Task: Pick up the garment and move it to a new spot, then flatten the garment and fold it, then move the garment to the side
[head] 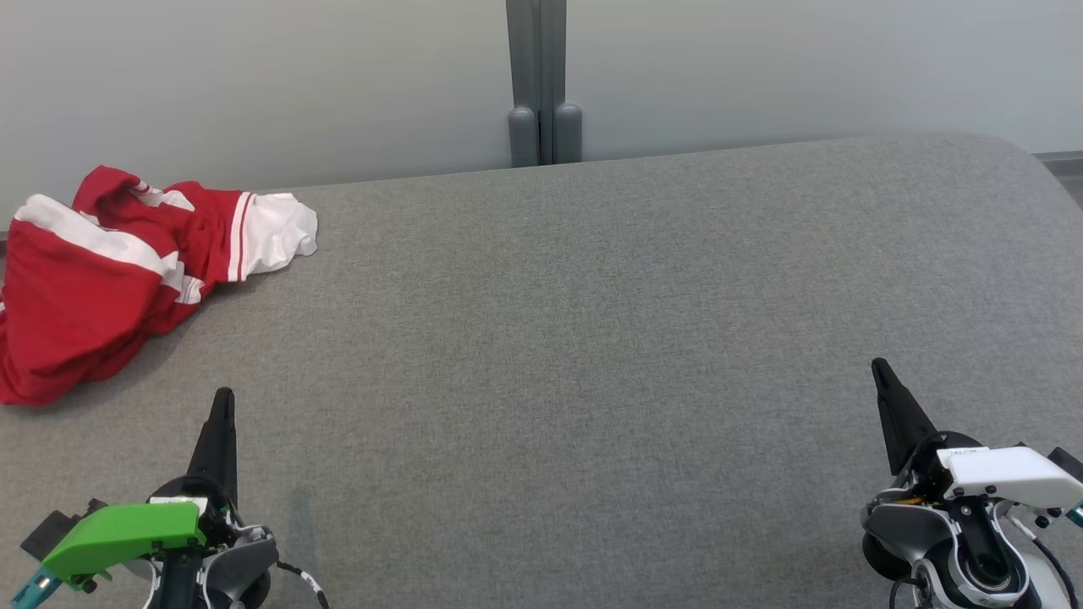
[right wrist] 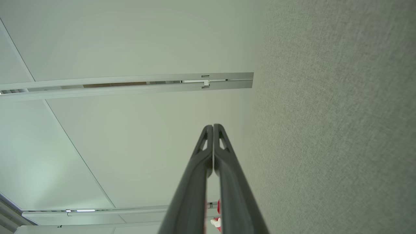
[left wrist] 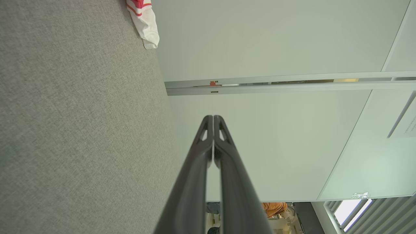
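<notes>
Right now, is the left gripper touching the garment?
No, the left gripper is shut and empty, with a gap between it and the red garment.

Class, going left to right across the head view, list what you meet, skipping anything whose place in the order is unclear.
Garment → post → right gripper

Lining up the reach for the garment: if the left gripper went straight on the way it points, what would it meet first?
Probably the pale wall panel past the table's far edge, not the garment, which lies off to one side of the left gripper's line. Depth is unclear.
</notes>
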Robot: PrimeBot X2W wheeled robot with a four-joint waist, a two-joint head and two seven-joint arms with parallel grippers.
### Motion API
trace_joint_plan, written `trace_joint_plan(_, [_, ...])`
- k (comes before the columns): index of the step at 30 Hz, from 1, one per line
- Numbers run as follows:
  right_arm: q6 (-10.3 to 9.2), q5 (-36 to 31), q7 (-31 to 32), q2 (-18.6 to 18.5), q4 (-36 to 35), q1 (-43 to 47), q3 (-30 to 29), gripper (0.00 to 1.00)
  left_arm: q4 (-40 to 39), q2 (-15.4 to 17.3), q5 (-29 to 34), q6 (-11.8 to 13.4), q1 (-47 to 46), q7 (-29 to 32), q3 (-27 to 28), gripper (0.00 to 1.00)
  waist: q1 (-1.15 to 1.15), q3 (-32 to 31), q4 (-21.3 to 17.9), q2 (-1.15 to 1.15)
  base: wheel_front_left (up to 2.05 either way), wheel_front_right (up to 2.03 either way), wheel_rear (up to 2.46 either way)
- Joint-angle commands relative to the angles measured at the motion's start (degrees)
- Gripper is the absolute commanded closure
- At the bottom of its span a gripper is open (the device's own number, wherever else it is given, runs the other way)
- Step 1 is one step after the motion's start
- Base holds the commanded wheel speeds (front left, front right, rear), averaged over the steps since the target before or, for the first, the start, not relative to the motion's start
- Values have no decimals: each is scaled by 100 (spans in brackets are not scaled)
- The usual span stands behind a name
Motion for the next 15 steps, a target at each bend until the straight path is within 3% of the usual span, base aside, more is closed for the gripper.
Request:
trace_joint_plan(1, [2, 40, 14, -22, -27, -29, -6, 100, -8, 4, -31, -35, -63, 19, 8, 100, 0, 0, 0, 0, 0, 0, 0])
trace_joint_plan(15, [2, 40, 14, -22, -27, -29, -6, 100, -8, 4, -31, -35, -63, 19, 8, 100, 0, 0, 0, 0, 0, 0, 0])
